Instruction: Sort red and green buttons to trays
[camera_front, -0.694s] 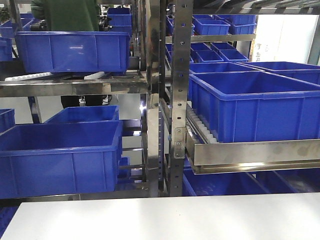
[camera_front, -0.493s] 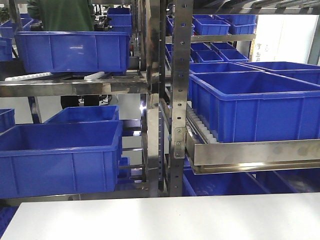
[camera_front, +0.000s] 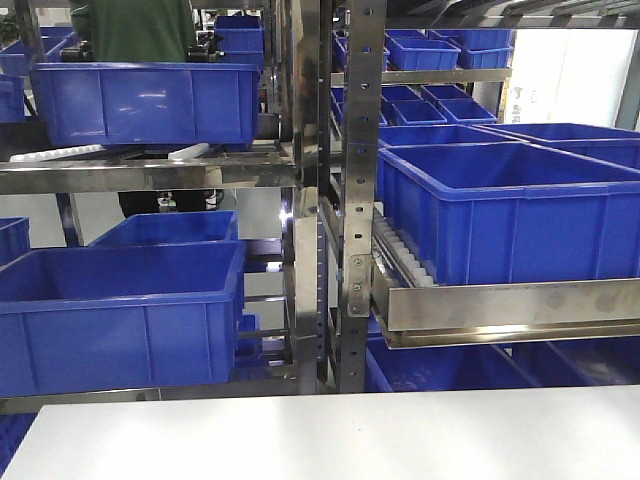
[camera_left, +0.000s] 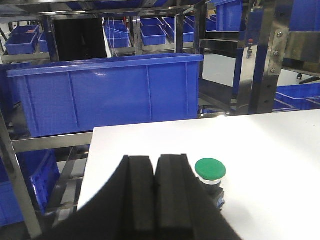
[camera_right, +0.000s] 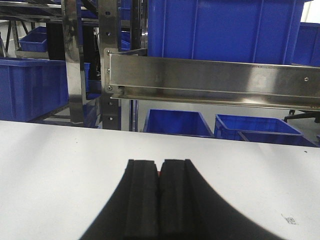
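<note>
The green button (camera_left: 210, 169), a round green cap on a dark blocky base, stands upright on the white table (camera_left: 260, 150). It sits just right of my left gripper (camera_left: 154, 159), level with the fingertips and outside them. That gripper is shut, pads together, holding nothing. My right gripper (camera_right: 159, 164) is also shut above the table (camera_right: 50, 160). A thin red sliver (camera_right: 158, 172) shows in the notch between its tips; the rest of that red thing is hidden behind the fingers. The trays are out of view. Neither gripper shows in the front view.
Steel racks (camera_front: 350, 200) loaded with deep blue crates (camera_front: 120, 310) stand right behind the table's far edge (camera_front: 330, 400). A big blue crate (camera_left: 105, 92) sits past the table's left corner. A steel shelf rail (camera_right: 210, 80) crosses in front of the right gripper.
A person in green behind the top left shelf has shifted slightly to the right. Nothing on the table has moved in the front view.
</note>
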